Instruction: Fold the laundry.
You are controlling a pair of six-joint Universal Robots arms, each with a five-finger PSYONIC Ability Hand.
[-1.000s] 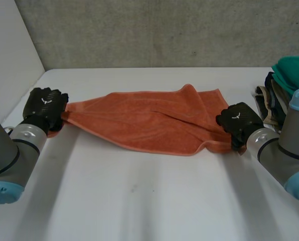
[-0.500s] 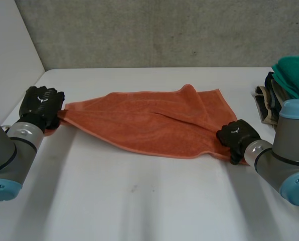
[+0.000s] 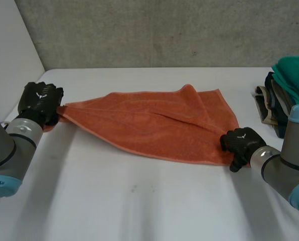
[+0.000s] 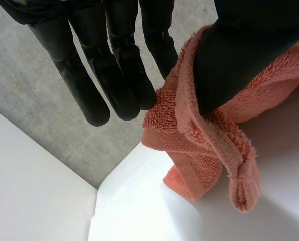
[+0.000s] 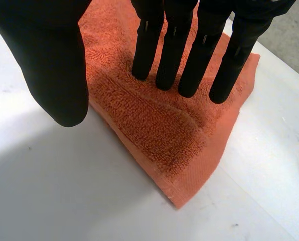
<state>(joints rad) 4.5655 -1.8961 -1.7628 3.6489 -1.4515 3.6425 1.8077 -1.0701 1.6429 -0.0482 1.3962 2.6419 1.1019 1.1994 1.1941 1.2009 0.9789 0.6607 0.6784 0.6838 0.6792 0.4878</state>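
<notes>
Two robot hands work the orange towel [image 3: 154, 125], which lies spread on the white surface [image 3: 139, 201]. Our left robot hand [image 3: 38, 100] pinches its left corner; our right robot hand [image 3: 242, 142] presses straight fingers on its near right corner. We should tension both corners evenly before folding.

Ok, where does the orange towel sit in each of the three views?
Head view: the orange towel lies across mid-table, stretched between the left hand and the right hand.
Left wrist view: its bunched corner is pinched against the left hand's thumb and hangs over the table.
Right wrist view: its flat corner lies under the right hand's straight fingers.
Shared landmark: the white table.
</notes>
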